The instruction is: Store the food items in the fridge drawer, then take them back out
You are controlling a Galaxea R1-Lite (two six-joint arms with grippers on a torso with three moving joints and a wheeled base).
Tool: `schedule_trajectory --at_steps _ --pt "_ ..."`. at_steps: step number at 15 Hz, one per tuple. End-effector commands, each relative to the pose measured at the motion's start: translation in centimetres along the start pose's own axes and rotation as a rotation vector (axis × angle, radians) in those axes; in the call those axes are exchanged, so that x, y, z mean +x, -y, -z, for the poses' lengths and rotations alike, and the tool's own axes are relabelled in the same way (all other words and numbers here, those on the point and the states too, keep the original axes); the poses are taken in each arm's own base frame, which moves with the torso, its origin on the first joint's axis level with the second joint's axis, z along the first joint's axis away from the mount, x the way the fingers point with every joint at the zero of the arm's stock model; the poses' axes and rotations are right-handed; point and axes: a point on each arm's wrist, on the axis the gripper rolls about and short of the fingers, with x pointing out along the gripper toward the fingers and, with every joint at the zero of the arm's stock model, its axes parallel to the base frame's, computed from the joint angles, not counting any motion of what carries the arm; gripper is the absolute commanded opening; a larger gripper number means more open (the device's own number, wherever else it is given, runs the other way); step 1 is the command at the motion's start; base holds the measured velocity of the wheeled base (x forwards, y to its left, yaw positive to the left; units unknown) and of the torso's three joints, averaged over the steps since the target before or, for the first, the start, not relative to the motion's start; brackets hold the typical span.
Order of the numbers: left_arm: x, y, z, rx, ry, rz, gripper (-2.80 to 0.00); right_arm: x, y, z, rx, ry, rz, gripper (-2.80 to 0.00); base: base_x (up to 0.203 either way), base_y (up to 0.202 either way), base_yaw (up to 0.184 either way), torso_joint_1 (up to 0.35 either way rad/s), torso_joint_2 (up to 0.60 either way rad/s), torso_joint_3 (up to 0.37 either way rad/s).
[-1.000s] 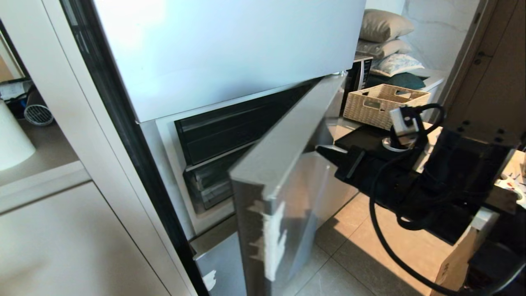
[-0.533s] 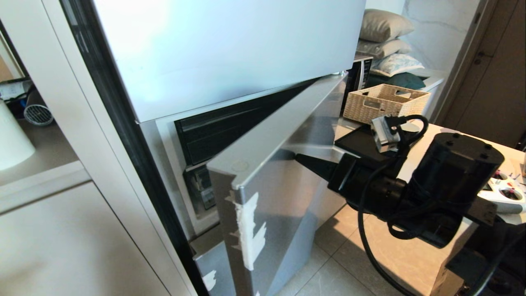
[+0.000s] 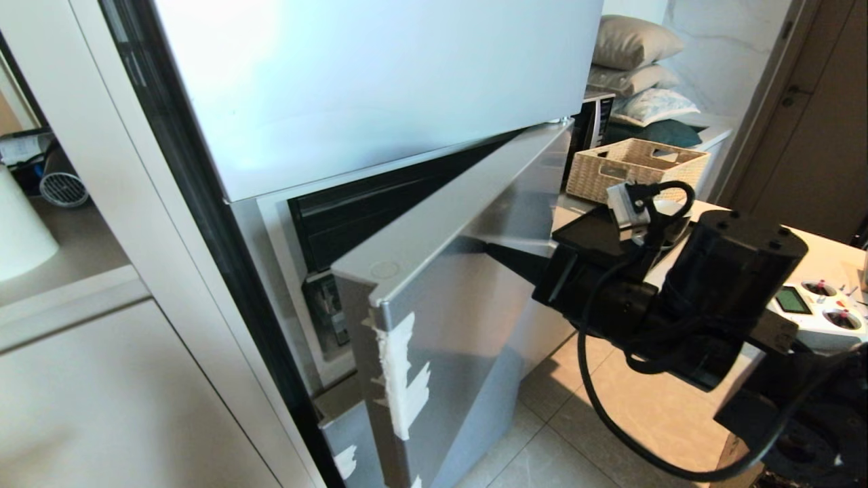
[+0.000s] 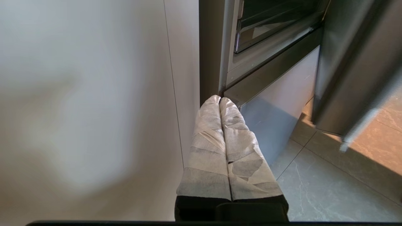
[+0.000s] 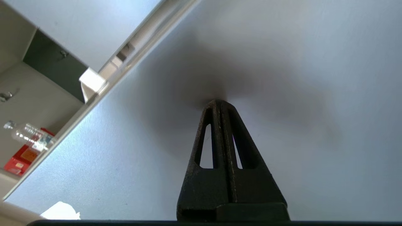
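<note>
Compared with a second earlier, the silver fridge door (image 3: 434,298) had swung further toward closed: its free edge with the torn white tape (image 3: 400,379) sat further left in the head view and hid more of the dark interior. Half a second earlier it was nearly where it stood at this moment. The head camera itself had not shifted.

The right arm reached in from the right side, forearm roughly level, with black cable looped around the wrist. The right gripper (image 3: 505,256) was fully closed, with nothing held, and its pointed tip pressed against the outer face of the door; the right wrist view showed the two black fingers (image 5: 216,138) together, tip touching the flat grey panel with a soft shadow around the contact.

The left gripper (image 4: 220,99) hung low beside the fridge, near the bottom edge of the cabinet and above the floor tiles (image 4: 323,188). Its fingers, wrapped in white fabric tape, were closed against each other and held nothing.

The food items could not be seen; only parts of the dark, clear-fronted fridge drawers remained visible behind the door.

The door was smooth brushed metal, rectangular. A woven wicker basket (image 3: 637,169) stood on the pale counter (image 3: 820,254) behind the arm, with a white remote controller (image 3: 817,308) at the counter's right edge. Stacked pillows (image 3: 634,44) lay beyond.
</note>
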Motion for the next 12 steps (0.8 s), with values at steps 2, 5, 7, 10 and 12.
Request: schedule_trajectory --at_steps 2,5,7,10,12 --pt "0.0 0.0 0.0 0.0 0.0 0.0 -2.8 4.9 3.1 2.1 0.005 -0.019 0.013 -2.8 0.0 0.0 0.0 0.0 0.0 0.0" --pt "0.0 0.0 0.0 0.0 0.0 0.0 -2.8 10.0 5.8 3.7 -0.004 0.016 -0.007 -2.8 0.0 0.0 0.0 0.0 0.0 0.0" --pt "0.0 0.0 0.0 0.0 0.0 0.0 -2.8 11.6 7.0 4.5 -0.004 0.029 -0.009 -2.8 0.0 0.0 0.0 0.0 0.0 0.0" --pt "0.0 0.0 0.0 0.0 0.0 0.0 -2.8 9.9 5.7 2.5 -0.015 0.065 -0.023 -2.8 0.0 0.0 0.0 0.0 0.0 0.0" --pt "0.0 0.0 0.0 0.0 0.0 0.0 -2.8 8.0 3.9 0.7 -0.022 0.087 -0.038 -2.8 0.0 0.0 0.0 0.0 0.0 0.0"
